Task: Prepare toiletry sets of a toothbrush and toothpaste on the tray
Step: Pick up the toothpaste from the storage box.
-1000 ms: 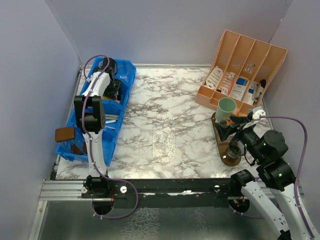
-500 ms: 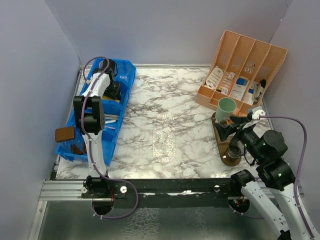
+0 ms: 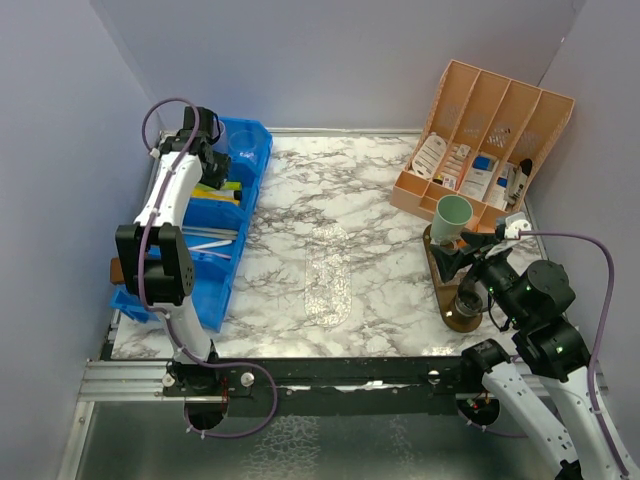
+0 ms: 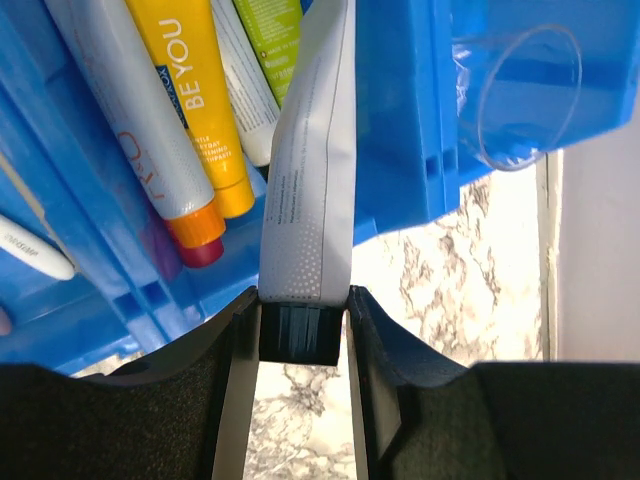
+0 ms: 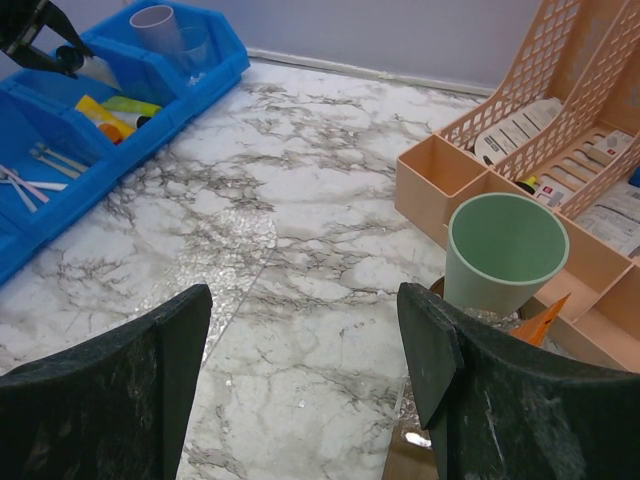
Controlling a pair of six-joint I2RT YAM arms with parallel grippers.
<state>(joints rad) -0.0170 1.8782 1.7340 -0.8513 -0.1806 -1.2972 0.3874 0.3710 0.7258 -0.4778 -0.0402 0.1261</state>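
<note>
Far left, we see the blue bin (image 3: 245, 165) along the left edge of the marble table (image 3: 330, 200), with the left arm raised over its far end. The left claw (image 4: 302, 312) is clamped on a white tube (image 4: 312, 170). Both fingers (image 4: 235, 400) press on the dark cap end, and the tube body runs straight away from the claw, across the bin wall. In the right wrist view the tube hangs tilted above the bin, off the other tubes.

Just left of it in the bin lie a yellow tube (image 4: 195, 100), an orange-capped tube (image 4: 125, 110) and a green tube (image 4: 270, 30), none touched by the claw. To its right, in the far compartment, stands a clear cup (image 4: 520, 95). The toothbrushes (image 3: 212, 240) lie in a nearer compartment, well apart from the claw.

Mid-table there is a glossy patch (image 3: 328, 275).

On the right, the right claw (image 5: 305, 300) has its fingers wide apart with nothing between them, and it hovers at the wooden tray (image 3: 462, 325). The mint green cup (image 5: 505, 250) stands upright on the tray's far end, just past the right-hand finger and untouched. The dark cup (image 3: 467, 300) sits on the near end, under the wrist; we cannot tell its contents. The peach organizer (image 3: 490, 130) leans behind the tray with packets in its slots.
</note>
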